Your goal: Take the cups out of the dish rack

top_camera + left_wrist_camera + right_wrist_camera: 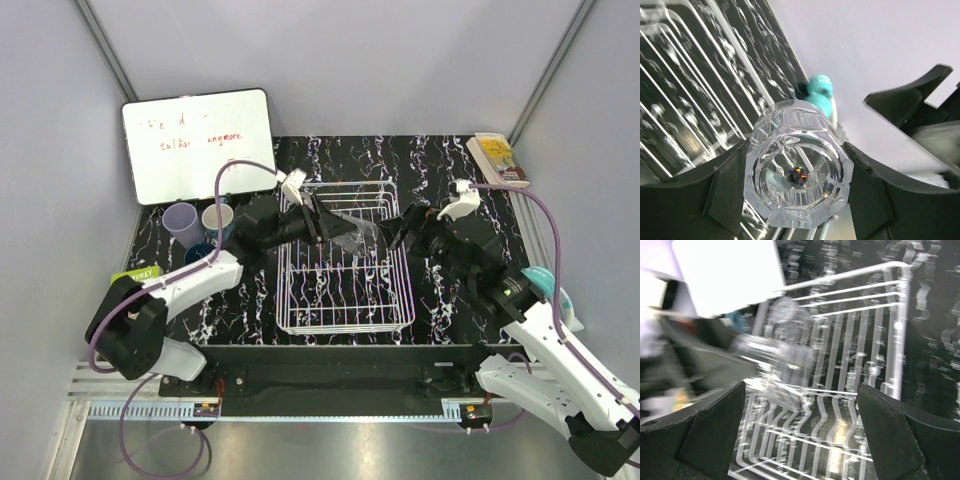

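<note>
The left pincer [333, 227] is clamped on a clear faceted glass [797, 177], holding it on its side above the far half of the dish rack [345, 300], the white wire basket that sits mid-counter toward the near edge. In the left wrist view both fingers [730, 192] press against the glass's walls, its base facing the camera.

The right pincer [398, 230] hovers just beside the rack's right rim with jaws apart and nothing between them. Its own camera looks across the wires toward the glass, though that view is blurred.

Three cups stand grouped near the counter's left edge, just in front of the whiteboard [200, 145] propped at the far left corner: a lavender tumbler [180, 222], a pale cup [217, 217] and a dark blue mug [200, 252]. Teal and white dishes show by the right edge, half hidden behind the right arm.

The step in hand appears to be carrying out what may be the last cup; no other can be made out in the rack from above. The next move likely calls for handing the glass over to the right pincer above the rack.
</note>
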Robot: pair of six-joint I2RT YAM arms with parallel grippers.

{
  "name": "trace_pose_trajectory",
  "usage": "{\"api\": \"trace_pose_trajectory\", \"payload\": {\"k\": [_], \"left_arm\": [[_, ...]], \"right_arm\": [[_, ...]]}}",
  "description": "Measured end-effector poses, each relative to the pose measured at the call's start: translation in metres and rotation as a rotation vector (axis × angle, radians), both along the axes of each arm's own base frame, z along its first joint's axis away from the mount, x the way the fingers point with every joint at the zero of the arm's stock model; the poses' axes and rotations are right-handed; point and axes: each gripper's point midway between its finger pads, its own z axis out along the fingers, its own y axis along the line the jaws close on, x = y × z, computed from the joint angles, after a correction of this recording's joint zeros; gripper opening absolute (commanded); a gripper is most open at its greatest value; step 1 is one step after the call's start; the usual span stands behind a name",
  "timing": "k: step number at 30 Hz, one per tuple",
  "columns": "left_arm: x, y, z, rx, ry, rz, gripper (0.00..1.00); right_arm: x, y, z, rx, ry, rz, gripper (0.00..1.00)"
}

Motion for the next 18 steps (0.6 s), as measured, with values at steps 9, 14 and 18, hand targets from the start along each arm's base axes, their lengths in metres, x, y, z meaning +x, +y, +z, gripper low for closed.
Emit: {"api": "trace_pose_trajectory", "payload": {"k": [9,14,18], "left_arm": [[-0.012,0.0,0.025,-0.373,0.024,-0.08,0.0],[-0.018,0.002,0.052,-0.457,-0.04,-0.11,0.0],[-0.023,-0.002,0.051,-0.453,-0.041,-0.122,0.0]], "right_arm": [[-0.02,0.021,0.018,0.169,-0.071,0.138,1.0],[-0.029,0.032,0.014,0.219,-0.054,0.2,0.96],[-0.03,0.043,0.013,0.253,-0.04,0.245,0.88]]}}
